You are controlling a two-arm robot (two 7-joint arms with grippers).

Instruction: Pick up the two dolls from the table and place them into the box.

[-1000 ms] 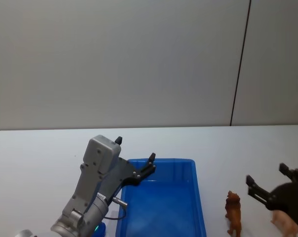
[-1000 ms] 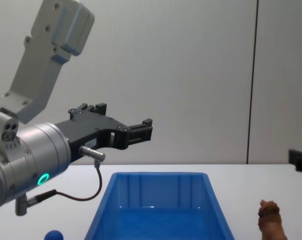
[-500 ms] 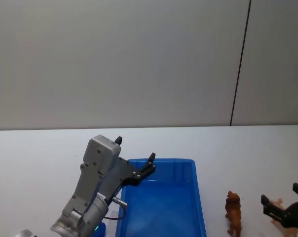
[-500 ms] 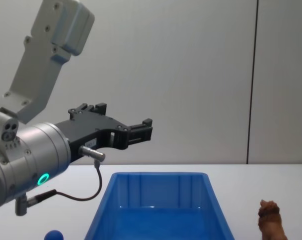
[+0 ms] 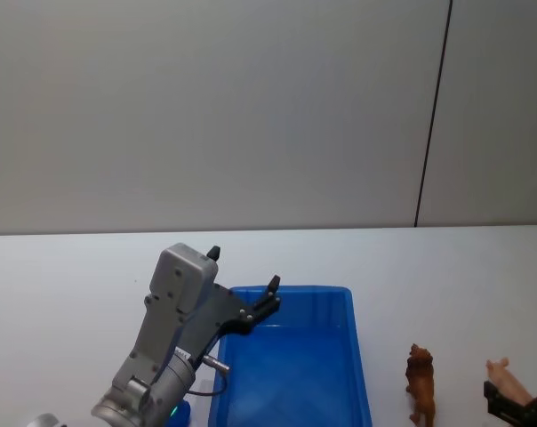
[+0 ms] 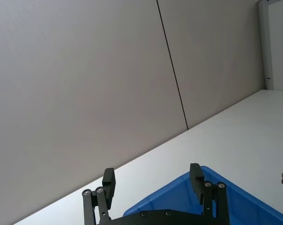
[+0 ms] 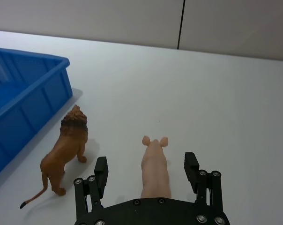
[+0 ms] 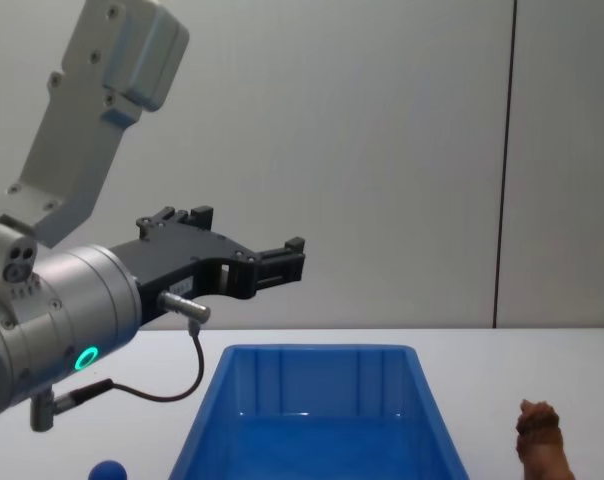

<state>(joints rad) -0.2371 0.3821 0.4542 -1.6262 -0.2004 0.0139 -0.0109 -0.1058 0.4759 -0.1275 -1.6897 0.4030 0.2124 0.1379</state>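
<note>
A brown lion doll stands on the white table, just right of the blue box. In the right wrist view the lion stands beside a pink pig figurine. My right gripper is open, with one finger on each side of the pig; in the head view the right gripper sits at the lower right corner. The small blue ball lies left of the box. My left gripper hovers open and holding nothing above the box's far left corner.
The pink pig lies right of the lion, near the table's right side. A grey wall with a dark vertical seam rises behind the table. Bare white tabletop spreads left of and beyond the box.
My right gripper has dropped toward the lower right corner of the head view and now straddles the pink pig. The left arm, the box and the lion have not moved.
</note>
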